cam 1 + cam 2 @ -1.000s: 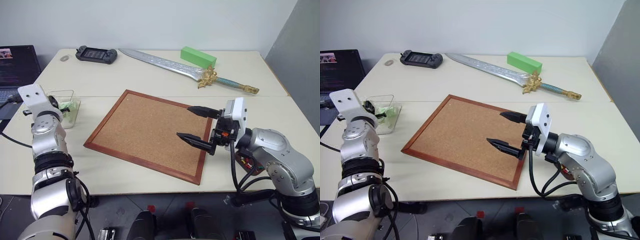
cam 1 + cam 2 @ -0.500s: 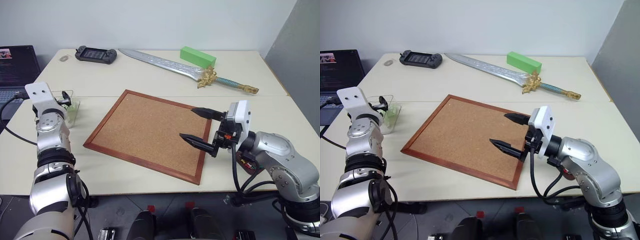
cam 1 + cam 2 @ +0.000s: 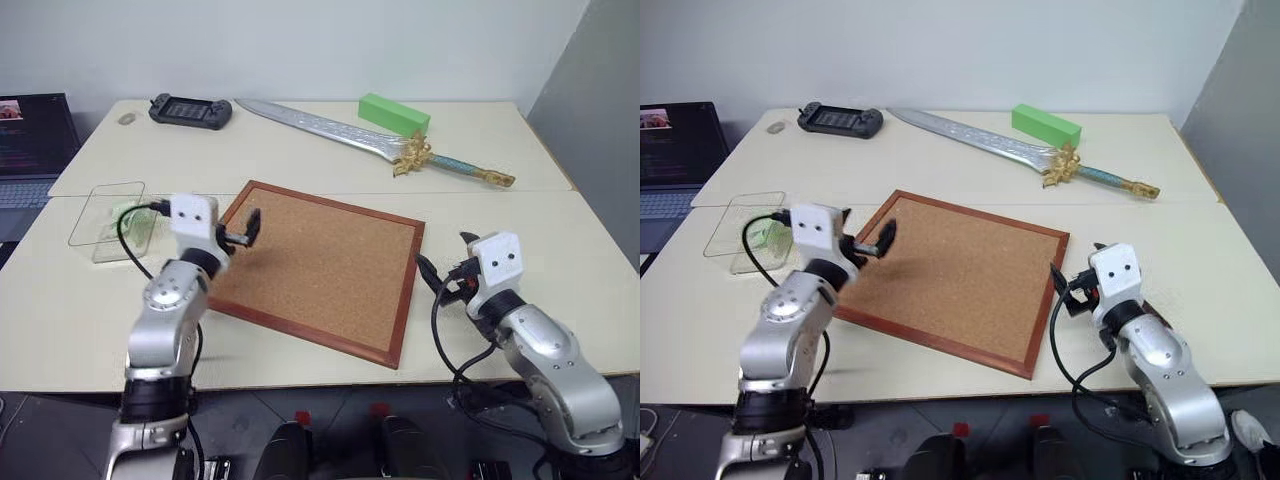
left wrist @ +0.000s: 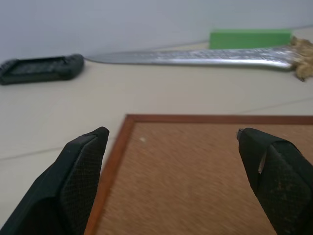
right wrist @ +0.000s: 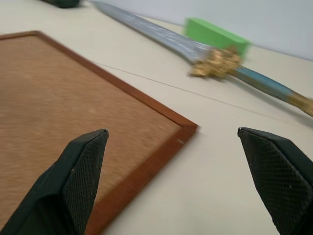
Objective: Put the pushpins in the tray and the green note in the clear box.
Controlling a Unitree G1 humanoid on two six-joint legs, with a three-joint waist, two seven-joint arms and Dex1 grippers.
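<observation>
Both sets of jaws stand wide apart and hold nothing. The left gripper (image 4: 171, 181) hovers level over the left edge of the corkboard (image 3: 320, 265), pointing across it. The right gripper (image 5: 181, 181) hangs at the board's right side, also level, looking along the board's right edge.

The board is the landmark: a brown cork panel in a reddish wooden frame, lying flat and turned at a slant on the pale surface (image 3: 520, 215). Its face looks bare, with no pins or paper on it.

The clear box (image 3: 108, 208) sits well to the left of the board, a shallow transparent container with rounded corners. A pale green slip, the green note (image 3: 128, 215), appears to lie inside it, against the side nearer the board. The left arm is by far the nearer to it.

The tray and the pushpins cannot be made out; the right arm covers part of the surface right of the board.

Behind the board lie a toy sword (image 3: 370, 138), a green block (image 3: 394, 112) and a black game controller (image 3: 190, 108). A laptop (image 3: 30, 140) sits far left.

Judging by this, the task seems finished or nearly so.
</observation>
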